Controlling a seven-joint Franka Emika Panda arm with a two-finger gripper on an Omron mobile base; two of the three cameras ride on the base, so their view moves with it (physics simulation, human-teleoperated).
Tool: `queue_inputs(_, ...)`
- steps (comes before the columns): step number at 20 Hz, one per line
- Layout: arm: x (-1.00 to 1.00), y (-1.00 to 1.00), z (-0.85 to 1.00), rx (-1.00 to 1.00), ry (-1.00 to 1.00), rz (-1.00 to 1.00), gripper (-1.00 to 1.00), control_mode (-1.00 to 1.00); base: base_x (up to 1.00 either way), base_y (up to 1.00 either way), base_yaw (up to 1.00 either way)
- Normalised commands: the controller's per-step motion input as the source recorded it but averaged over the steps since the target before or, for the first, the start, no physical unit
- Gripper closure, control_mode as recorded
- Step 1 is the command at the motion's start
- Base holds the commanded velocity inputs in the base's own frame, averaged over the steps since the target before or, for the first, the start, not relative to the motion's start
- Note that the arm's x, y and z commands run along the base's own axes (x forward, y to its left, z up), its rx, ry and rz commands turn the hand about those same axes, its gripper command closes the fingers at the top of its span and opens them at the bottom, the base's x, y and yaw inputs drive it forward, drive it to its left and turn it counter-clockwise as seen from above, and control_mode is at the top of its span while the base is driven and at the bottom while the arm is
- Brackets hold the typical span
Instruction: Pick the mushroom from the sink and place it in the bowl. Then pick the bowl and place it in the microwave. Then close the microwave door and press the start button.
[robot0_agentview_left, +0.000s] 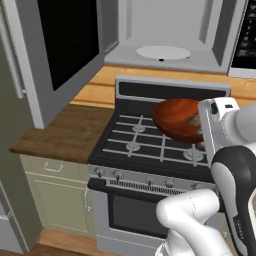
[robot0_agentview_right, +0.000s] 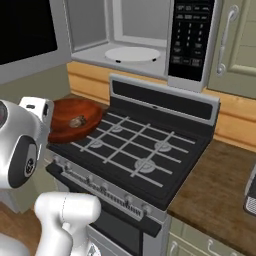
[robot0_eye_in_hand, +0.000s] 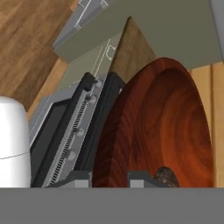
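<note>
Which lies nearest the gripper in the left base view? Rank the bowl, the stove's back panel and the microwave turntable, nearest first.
1. Bowl: held at the gripper, above the stove.
2. Stove's back panel: behind the burners.
3. Microwave turntable: up inside the open microwave.

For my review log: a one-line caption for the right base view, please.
Gripper carries the bowl with mushroom above the stove, below the open microwave.

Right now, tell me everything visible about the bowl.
The bowl is round, shallow, glossy reddish-brown, with wood-like grain. It hangs tilted above the stove's burners, clear of the grates. The gripper is clamped on its rim, one finger on each side of the wall. The small brownish mushroom sits inside, by the gripped edge. The microwave stands open beyond it.
</note>
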Motion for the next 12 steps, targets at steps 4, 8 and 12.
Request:
queue_inputs(4,0.00,0.00,0.00,0.00,0.00,0.00,1.00,1.00,0.43,-0.05,0.21)
queue_inputs(8,0.00,0.00,0.00,0.00,0.00,0.00,1.00,1.00,0.39,0.00,0.15)
queue_inputs(12,0.00,0.00,0.00,0.00,0.00,0.00,1.00,1.00,0.01,0.00,0.11)
